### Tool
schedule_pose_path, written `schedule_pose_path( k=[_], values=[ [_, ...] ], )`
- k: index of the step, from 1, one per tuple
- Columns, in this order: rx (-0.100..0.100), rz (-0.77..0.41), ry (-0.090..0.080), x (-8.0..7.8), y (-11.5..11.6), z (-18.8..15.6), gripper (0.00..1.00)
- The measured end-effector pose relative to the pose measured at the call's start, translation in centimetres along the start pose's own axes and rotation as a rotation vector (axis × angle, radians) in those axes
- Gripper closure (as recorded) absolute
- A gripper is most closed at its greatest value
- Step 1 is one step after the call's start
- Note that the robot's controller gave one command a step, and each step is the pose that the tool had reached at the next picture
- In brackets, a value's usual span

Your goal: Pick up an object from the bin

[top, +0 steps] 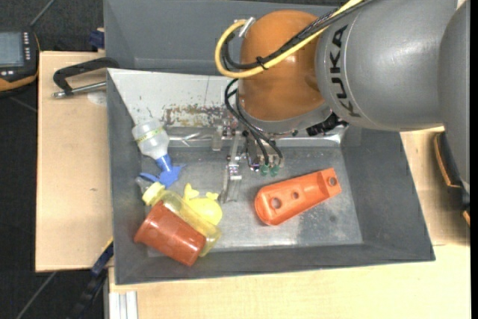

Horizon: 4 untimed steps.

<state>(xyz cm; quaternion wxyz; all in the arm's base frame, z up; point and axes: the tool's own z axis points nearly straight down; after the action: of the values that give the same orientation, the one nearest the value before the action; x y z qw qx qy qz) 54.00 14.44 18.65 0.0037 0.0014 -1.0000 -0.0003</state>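
Pls watch the gripper (232, 177): it hangs low over the bare middle of the bin (385, 190), under the arm's orange cover, and nothing shows in its grasp. Whether it is open or closed I cannot tell, as the wrist and cables hide too much.

No thing is picked yet. The nearest candidates are the yellow soft-looking thing (200, 209), just to the left and nearer, and the long orange piece with holes (297, 198), just to the right.

If you close here, I judge it catches only air. If you go down w/o shifting, the tip may hit the metal. If you go left, it may push the yellow thing into the red cup (170, 235) that lies against it. The small heap w/ the blue piece (167, 175) and the clear funnel-like thing (149, 137) could then shift too.

The floor is grey metal, scratched, w/ dark specks near the far wall. It is probably slippery, so things may slide away. Room is free in the middle and on the right, but crowded in the left near corner.
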Motion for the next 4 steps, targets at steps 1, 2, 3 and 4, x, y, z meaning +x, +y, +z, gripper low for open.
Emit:
schedule_pose_path(
  k=[1,2,3,4],
  values=[
    [-0.001,0.002,-0.008,-0.2,-0.1,-0.5,0.00],
    [-0.003,-0.006,-0.014,-0.1,-0.3,-0.2,0.00],
    [0.002,-0.020,0.003,-0.1,-2.5,2.0,0.00],
    [-0.004,-0.058,-0.023,1.2,-3.0,1.4,0.00]
  ],
)
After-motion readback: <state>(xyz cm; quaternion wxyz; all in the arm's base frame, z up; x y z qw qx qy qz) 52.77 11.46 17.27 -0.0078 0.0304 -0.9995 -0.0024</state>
